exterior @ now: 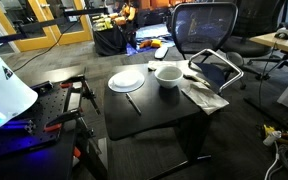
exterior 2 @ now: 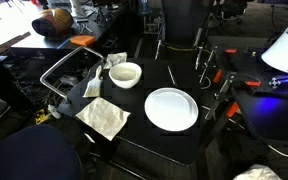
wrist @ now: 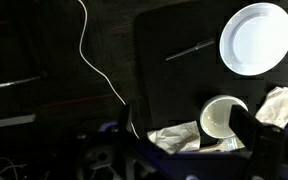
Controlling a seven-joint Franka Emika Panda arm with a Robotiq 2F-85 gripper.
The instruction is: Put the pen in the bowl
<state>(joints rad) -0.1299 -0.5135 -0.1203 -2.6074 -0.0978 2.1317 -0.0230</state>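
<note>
The thin dark pen (exterior: 133, 102) lies on the black table (exterior: 154, 115) next to the flat white plate (exterior: 126, 80). It also shows in the other exterior view (exterior 2: 171, 75) and in the wrist view (wrist: 190, 50). The deep white bowl (exterior: 168, 75) stands empty beside the plate in both exterior views (exterior 2: 125, 74) and in the wrist view (wrist: 222, 117). My gripper (wrist: 186, 123) is open and empty, with its fingers wide apart. It hangs high and well back from the table, far from the pen. I cannot make it out in the exterior views.
A crumpled white paper (exterior: 202, 95) lies by the bowl (exterior 2: 104, 117). The plate (exterior 2: 171, 108) lies near the table's edge. An office chair (exterior: 206, 30) stands behind the table. A white cable (wrist: 94, 60) runs over the dark floor. Red-handled clamps (exterior 2: 222, 80) sit near the robot's base.
</note>
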